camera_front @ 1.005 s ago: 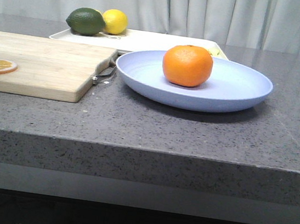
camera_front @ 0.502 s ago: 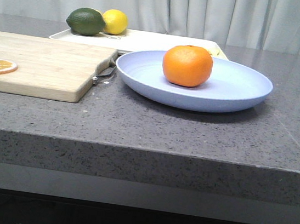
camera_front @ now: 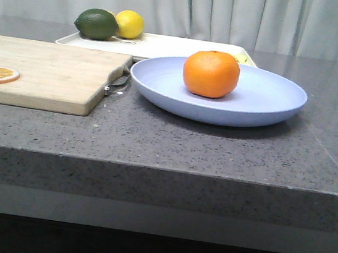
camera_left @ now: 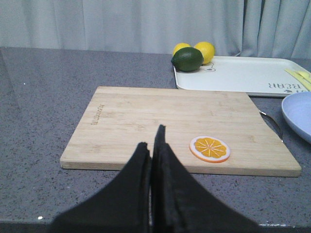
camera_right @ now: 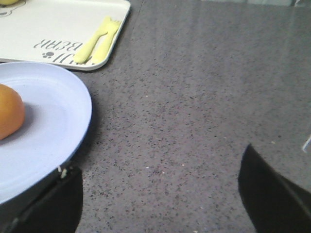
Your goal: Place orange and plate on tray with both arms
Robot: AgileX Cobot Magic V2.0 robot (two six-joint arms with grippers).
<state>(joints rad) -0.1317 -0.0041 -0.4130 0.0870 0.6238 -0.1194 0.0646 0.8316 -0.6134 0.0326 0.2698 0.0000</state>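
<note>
Plainly, the left hand is clenched on nothing, fingers pressed together above the near edge of the light wooden cutting board; the right hand is spread wide and empty, one finger just beside the rim of the round pale lavender-blue plate.

In the front view the round bright-orange fruit sits on that plate, a little toward 9 o'clock of its centre, and the flat cream-white tray lies just beyond at 12 o'clock, not yet holding either.

The risk I see — the orange is loose on a shallow dish, so a one-sided or tilted lift could roll it off onto the grey speckled counter. The tray's far-left corner is taken by a dark green avocado and a yellow lemon, and pale yellow cutlery lies near its right edge — the wide plate may land on these.

The tray reads "BEAR"; the board's printing is too small to read.
</note>
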